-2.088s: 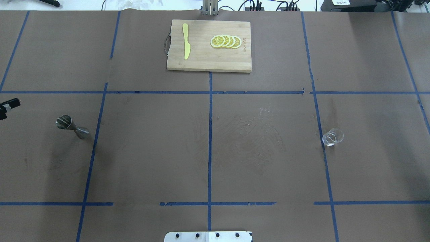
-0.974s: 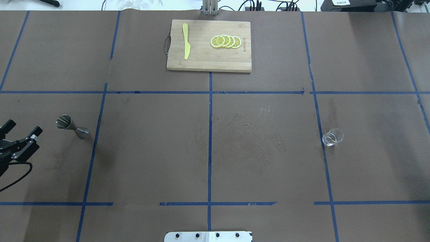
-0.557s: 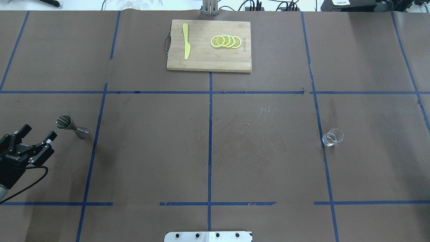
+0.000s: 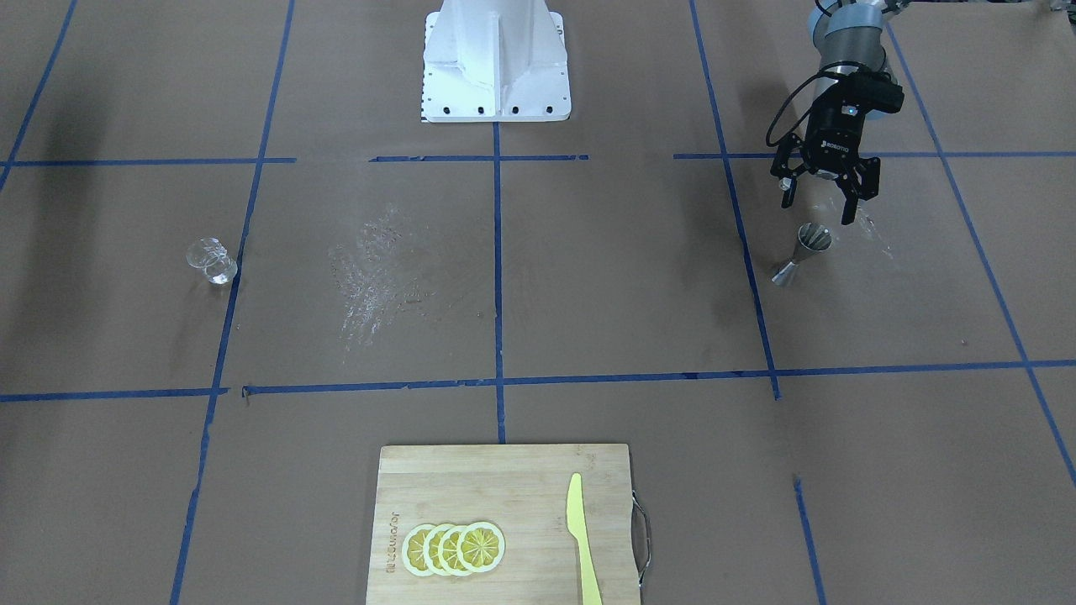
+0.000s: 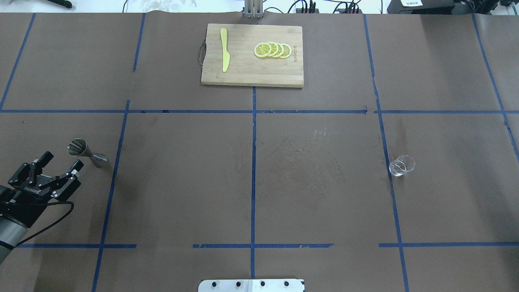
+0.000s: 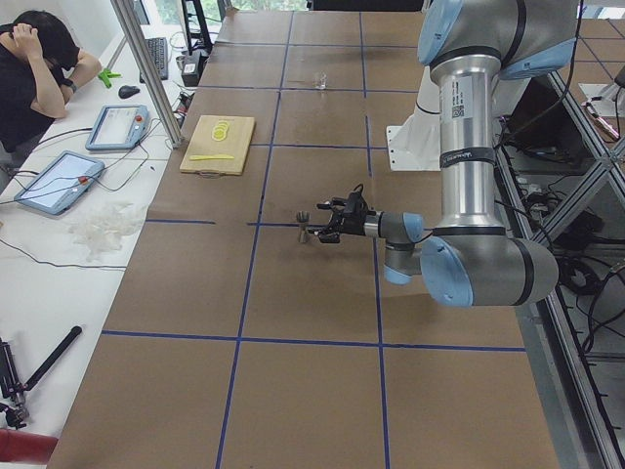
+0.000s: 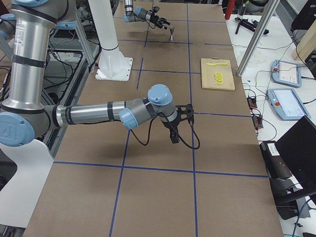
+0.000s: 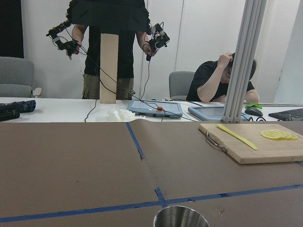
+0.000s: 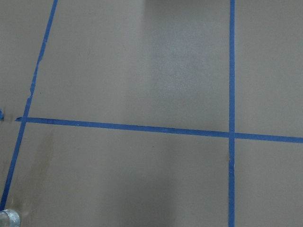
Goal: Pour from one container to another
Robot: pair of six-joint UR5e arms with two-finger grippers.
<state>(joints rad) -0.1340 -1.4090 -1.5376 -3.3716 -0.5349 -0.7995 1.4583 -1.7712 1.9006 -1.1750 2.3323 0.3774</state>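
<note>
The silvery hourglass jigger [image 5: 86, 153] stands upright on the brown table at the left, also seen in the front-facing view [image 4: 803, 252]. My left gripper [image 5: 61, 161] is open just short of it, lying low with its fingers pointing at the jigger but apart from it. The left wrist view shows only the jigger's rim [image 8: 181, 217] at its bottom edge. The clear cup [image 5: 401, 165] stands alone far to the right and shows at a corner of the right wrist view [image 9: 8, 218]. My right gripper [image 7: 178, 124] appears only in the exterior right view, and it is open.
A wooden cutting board [image 5: 243, 77] with lemon slices [image 5: 272, 50] and a yellow knife [image 5: 224, 49] lies at the far middle. A pale smear [image 5: 312, 158] marks the table's centre. Blue tape lines cross the table. Operators and tablets sit beyond the far edge.
My left gripper has come in from the left edge and moved toward the near edge and to the right, closer to the jigger, staying open. Jigger and cup have not moved.
</note>
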